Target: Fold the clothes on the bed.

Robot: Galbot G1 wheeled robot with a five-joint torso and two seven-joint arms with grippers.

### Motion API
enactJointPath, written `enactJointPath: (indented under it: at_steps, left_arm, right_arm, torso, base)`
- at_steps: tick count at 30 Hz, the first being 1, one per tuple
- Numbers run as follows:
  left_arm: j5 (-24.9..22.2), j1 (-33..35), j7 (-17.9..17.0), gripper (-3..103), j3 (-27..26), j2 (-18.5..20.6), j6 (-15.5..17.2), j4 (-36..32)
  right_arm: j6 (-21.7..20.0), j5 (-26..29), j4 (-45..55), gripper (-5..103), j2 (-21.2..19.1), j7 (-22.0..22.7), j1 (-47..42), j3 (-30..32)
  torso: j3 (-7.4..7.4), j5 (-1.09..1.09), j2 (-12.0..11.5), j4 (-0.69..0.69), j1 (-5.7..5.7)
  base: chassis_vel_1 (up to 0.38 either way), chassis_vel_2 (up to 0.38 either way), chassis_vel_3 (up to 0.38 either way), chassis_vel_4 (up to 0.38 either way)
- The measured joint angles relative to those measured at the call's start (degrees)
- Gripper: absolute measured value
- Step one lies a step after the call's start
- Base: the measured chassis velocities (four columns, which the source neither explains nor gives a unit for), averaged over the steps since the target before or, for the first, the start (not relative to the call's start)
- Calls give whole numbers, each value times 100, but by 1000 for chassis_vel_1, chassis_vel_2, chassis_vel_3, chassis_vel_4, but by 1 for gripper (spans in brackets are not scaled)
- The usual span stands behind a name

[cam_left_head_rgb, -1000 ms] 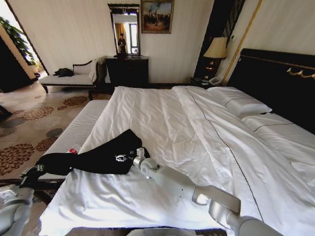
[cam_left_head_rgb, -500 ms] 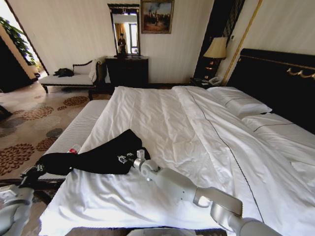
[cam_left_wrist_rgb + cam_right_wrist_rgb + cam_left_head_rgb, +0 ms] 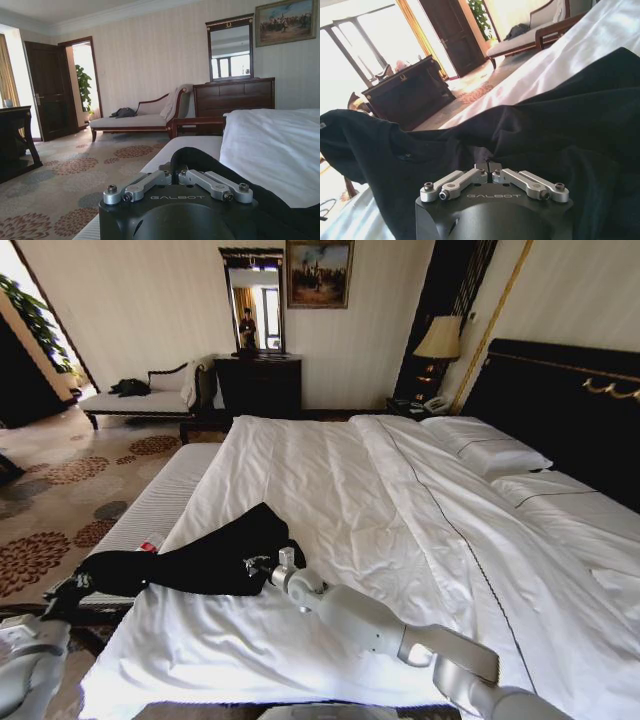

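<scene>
A hotel-like bedroom: large white bed, bedside lamp, chaise, patterned carpet.

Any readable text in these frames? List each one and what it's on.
"GALBOT": on the black housing of the left end effector, shut on the black cotton T-shirt.
"GALBOT": on the black housing of the right end effector, shut on the same T-shirt.
Small white tag on the T-shirt: too small to read.
Nothing else legible.
</scene>
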Motion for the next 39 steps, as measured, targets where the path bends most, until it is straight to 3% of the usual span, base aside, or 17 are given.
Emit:
enactJointPath:
  at_steps: [7, 12, 20, 23, 25, 26, 29, 31, 34, 39]
  left_arm:
    - [-154, -13, -34, 1, -49, 52, 6, -56]
    - [-649, -136, -228, 1, -182, 201, 16, -490]
    - [-1471, -514, -472, 1, -417, 664, 78, -1317]
    - [-2033, -800, -587, 1, -559, 1074, 96, -1737]
    - [-2132, -860, -611, 1, -576, 1152, 112, -1794]
    - [-2410, -1041, -690, 1, -618, 1392, 169, -1942]
    - [-2631, -1253, -770, 1, -664, 1637, 253, -2052]
    - [-2973, -1500, -868, 1, -787, 1996, 410, -2168]
    - [-3210, -1573, -897, 1, -970, 2248, 501, -2247]
    - [-4058, -1463, -897, 1, -1686, 2874, 736, -2519]
  right_arm:
    - [393, -152, 336, 0, -19, 5, -118, 322]
    - [953, -379, 931, 0, -10, 123, -51, 1265]
    - [1323, -233, 2057, 0, -340, 405, 329, 2297]
    - [1435, -35, 2814, 0, -817, 482, 445, 2723]
    - [1448, 11, 2925, 0, -915, 498, 466, 2783]
    - [1478, 181, 3230, 0, -1235, 523, 554, 2951]
    - [1496, 318, 3451, 0, -1520, 527, 674, 3068]
    - [1499, 594, 3777, 0, -1892, 527, 989, 3205]
    - [1489, 914, 3994, 0, -2108, 559, 1310, 3258]
    - [1220, 1999, 4661, 0, -2605, 931, 2229, 3462]
  torso:
    - [0, 0, 0, 1, 0]
    - [1, 0, 0, 1, 0]
    - [1, 1, -1, -1, 1]
    - [0, 2, -1, 0, 1]
    - [0, 2, -1, 0, 1]
    - [0, 2, -1, -1, 1]
    - [1, 3, -2, -1, 1]
    - [0, 2, -2, -2, 2]
    - [0, 2, -1, -3, 2]
    - [0, 0, -1, 3, 1]
  base:
    - [0, 0, 0, 0]
    - [0, 0, 0, 0]
    - [0, 0, 0, 0]
    - [0, 0, 0, 0]
    - [0, 0, 0, 0]
    - [0, 0, 0, 0]
    - [0, 0, 0, 0]
    - [0, 0, 0, 0]
    - [0, 0, 0, 0]
    - [0, 0, 0, 0]
